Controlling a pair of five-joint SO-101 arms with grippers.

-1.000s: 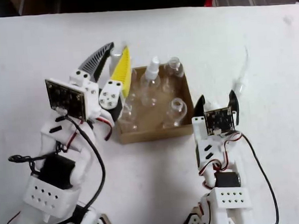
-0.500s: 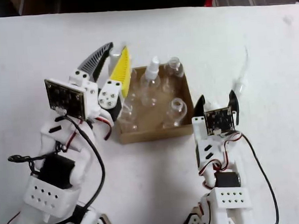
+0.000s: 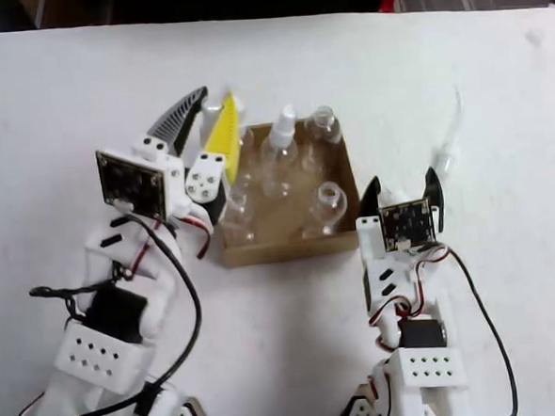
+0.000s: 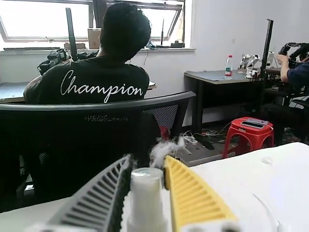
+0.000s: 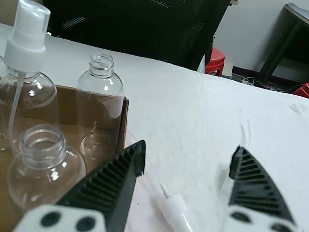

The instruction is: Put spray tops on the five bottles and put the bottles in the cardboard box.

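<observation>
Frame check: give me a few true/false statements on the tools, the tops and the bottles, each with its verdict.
1. The left tool grips a spray top. True.
2. The right tool is shut on a bottle. False: it is open and holds nothing.
3. A loose top lies on the table outside the box. True.
4. Every bottle in the box is capped. False: one capped bottle stands there, but an open bottle and another by the near wall have bare necks.
</observation>
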